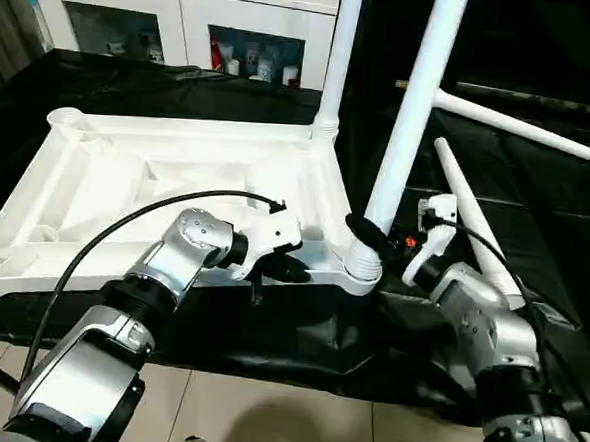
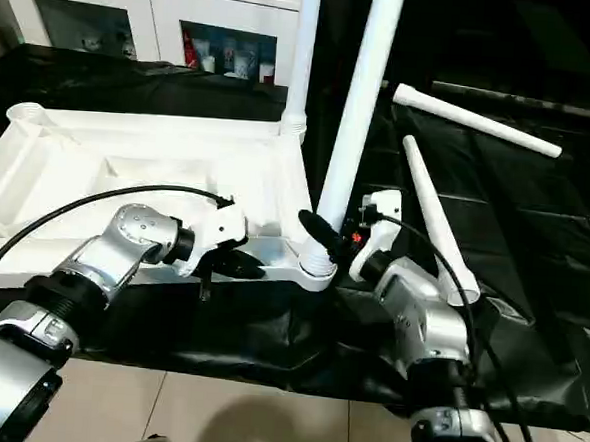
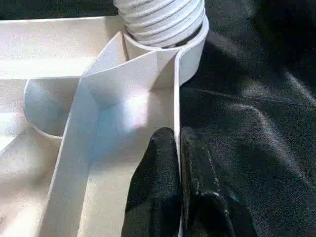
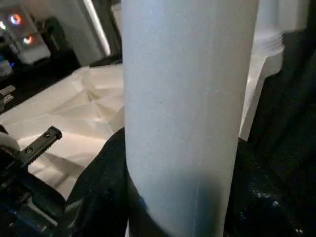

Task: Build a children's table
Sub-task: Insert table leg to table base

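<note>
The children's table top (image 1: 157,183) lies upside down on black cloth, ribbed side up. One white leg (image 1: 340,53) stands in the far right corner socket. A second leg (image 1: 414,108) stands in the near right socket (image 1: 360,270), its threaded base (image 3: 160,17) seated in it. My right gripper (image 1: 379,236) is shut on this second leg just above the socket, and the leg (image 4: 187,98) sits between its black fingers. My left gripper (image 1: 277,270) is shut on the top's thin near rim (image 3: 176,98), one finger on each side, a short way left of that socket.
Two loose white legs lie on the black cloth (image 1: 554,247) to the right, one far (image 1: 511,124) and one nearer (image 1: 475,227) beside my right forearm. A white cabinet with glass doors (image 1: 177,18) stands behind. Below the cloth's near edge lies tiled floor (image 1: 263,419).
</note>
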Available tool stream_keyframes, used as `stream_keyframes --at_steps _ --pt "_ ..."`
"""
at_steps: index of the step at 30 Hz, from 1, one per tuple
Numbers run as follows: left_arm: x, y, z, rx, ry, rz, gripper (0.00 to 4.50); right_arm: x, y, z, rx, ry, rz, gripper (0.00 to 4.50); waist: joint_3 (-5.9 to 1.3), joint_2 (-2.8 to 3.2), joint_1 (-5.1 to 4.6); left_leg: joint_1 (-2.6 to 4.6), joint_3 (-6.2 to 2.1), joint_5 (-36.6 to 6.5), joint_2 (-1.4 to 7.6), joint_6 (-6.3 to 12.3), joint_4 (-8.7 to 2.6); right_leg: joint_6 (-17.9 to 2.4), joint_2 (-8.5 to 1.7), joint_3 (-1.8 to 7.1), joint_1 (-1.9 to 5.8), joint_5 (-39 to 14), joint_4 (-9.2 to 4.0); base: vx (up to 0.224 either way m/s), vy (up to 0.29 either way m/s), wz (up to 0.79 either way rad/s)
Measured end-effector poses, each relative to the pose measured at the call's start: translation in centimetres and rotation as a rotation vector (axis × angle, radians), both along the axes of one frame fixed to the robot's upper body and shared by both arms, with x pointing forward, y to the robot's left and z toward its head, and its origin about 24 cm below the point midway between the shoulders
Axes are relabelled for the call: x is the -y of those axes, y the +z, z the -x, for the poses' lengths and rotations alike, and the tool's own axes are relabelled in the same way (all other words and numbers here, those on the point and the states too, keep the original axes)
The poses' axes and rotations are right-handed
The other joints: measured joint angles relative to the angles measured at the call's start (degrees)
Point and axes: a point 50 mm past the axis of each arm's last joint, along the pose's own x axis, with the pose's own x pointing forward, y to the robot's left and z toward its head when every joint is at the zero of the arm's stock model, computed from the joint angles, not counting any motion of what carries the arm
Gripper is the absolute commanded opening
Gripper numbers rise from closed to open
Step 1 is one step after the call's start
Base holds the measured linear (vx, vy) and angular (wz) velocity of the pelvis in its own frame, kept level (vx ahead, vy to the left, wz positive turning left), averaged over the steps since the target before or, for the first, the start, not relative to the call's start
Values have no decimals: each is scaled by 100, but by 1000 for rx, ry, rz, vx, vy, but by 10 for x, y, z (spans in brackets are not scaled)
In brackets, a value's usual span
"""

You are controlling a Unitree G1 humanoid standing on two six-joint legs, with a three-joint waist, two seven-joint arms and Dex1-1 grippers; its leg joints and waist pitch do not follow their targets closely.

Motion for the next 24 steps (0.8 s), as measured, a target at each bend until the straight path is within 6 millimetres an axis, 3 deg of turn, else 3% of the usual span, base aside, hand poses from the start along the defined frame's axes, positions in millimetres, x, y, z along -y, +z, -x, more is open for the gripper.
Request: stream_keyframes --at_steps 12,24 --pt "-7 -2 0 -8 7 -15 0 -10 -15 14 121 -69 2 191 -37 141 -54 28 -13 -1 0 -3 -24 -4 7 -5 10 2 -1 0 0 0" --pt "-8 -3 0 1 4 -20 0 -9 -20 21 157 -102 6 190 -36 157 -68 49 -10 -2 -1 -3 -40 -9 8 -4 34 5 -25 0 0 0"
